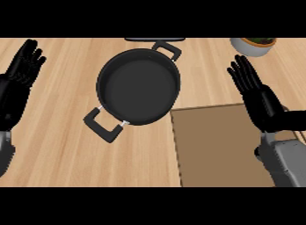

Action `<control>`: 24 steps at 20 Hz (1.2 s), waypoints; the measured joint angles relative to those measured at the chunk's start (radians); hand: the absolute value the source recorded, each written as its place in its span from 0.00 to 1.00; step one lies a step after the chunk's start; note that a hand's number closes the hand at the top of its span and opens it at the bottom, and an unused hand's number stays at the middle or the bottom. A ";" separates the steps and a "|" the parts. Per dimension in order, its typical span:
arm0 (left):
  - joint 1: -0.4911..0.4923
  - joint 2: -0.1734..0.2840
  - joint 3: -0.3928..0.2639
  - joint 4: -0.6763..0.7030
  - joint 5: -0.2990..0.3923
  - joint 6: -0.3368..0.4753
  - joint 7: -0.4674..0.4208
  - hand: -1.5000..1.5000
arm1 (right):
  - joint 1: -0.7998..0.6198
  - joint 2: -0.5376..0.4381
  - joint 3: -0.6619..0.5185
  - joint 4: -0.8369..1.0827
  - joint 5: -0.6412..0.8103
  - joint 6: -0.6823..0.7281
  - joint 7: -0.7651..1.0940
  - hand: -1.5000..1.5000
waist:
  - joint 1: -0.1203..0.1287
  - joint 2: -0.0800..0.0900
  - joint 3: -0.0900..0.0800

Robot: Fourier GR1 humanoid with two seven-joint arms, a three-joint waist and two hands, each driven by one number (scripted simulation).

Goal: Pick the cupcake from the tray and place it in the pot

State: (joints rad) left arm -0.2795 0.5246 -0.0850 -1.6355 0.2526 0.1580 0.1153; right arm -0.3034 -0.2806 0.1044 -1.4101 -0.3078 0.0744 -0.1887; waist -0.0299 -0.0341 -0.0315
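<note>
A black pot with two loop handles lies on the wooden counter, centre of the head view; its inside holds nothing. A flat brown tray lies at the lower right, just right of the pot. Only the cupcake's dark edge shows on the tray, just left of my right wrist. My right hand stands open over the tray's right side, fingers straight and pointing up, hiding part of it. My left hand rests open at the left edge, fingers up, well apart from the pot.
A white bowl with something brown and green inside sits at the top right edge. A dark object peeks in at the top edge behind the pot. Bare wooden counter stretches between my left hand and the pot.
</note>
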 measured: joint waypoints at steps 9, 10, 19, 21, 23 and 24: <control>0.193 0.046 0.022 0.151 -0.100 0.080 0.091 0.50 | 0.112 -0.223 -0.053 -0.095 0.199 -0.068 0.021 0.00 | -0.015 0.021 0.023; 0.210 0.046 0.026 0.165 -0.099 0.086 0.108 0.50 | 0.137 -0.224 -0.077 -0.101 0.232 -0.124 -0.004 0.00 | -0.021 0.021 0.025; 0.210 0.013 -0.003 0.210 -0.156 0.126 0.228 0.50 | 0.506 -0.235 -0.109 -0.392 0.436 -0.319 -0.127 0.00 | -0.005 0.028 0.030; 0.204 0.011 -0.002 0.212 -0.162 0.128 0.240 0.50 | 0.572 -0.284 -0.114 -0.467 0.479 -0.304 -0.071 0.00 | -0.004 0.028 0.030; 0.207 0.006 -0.007 0.207 -0.170 0.132 0.247 0.50 | 0.611 -0.347 -0.139 -0.516 0.527 -0.287 0.012 0.00 | -0.001 0.028 0.029; 0.204 0.005 -0.009 0.204 -0.172 0.132 0.253 0.50 | 0.625 -0.381 -0.152 -0.549 0.543 -0.269 0.064 0.00 | -0.001 0.029 0.028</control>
State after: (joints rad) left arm -0.0757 0.5296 -0.0943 -1.4311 0.0806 0.2898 0.3682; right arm 0.3216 -0.6617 -0.0476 -1.9595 0.2348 -0.1941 -0.1250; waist -0.0304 -0.0054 -0.0031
